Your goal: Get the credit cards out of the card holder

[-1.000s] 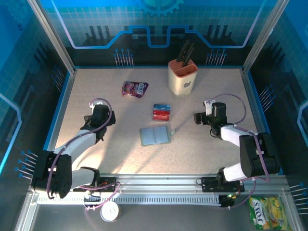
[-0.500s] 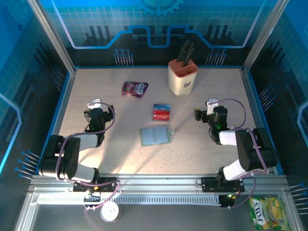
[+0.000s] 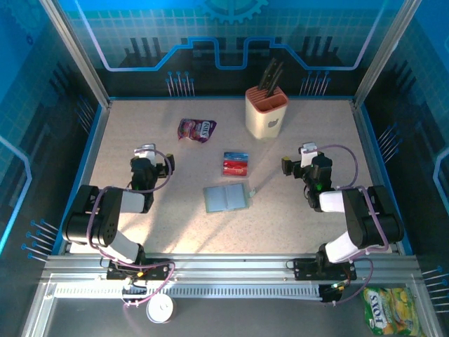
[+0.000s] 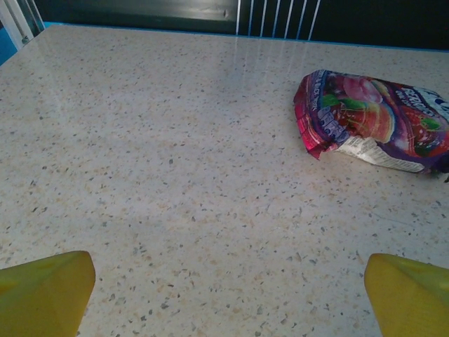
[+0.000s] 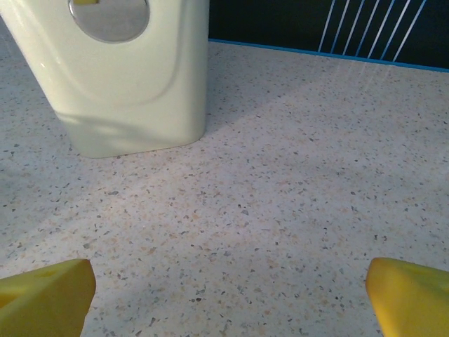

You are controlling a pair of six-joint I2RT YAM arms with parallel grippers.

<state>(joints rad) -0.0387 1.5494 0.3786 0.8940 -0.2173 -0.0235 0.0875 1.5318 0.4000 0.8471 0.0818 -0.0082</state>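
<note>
My left gripper [image 3: 144,156] and right gripper [image 3: 306,156] hang spread wide and empty to either side, fittingly, since the thin red and blue plastic credit cards [image 3: 236,163] lie just beyond the opened sage-green soft card holder [image 3: 226,198], whose slots look bare from here.

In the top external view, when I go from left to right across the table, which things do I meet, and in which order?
left gripper → purple snack pouch → credit cards → knife block → right gripper
</note>
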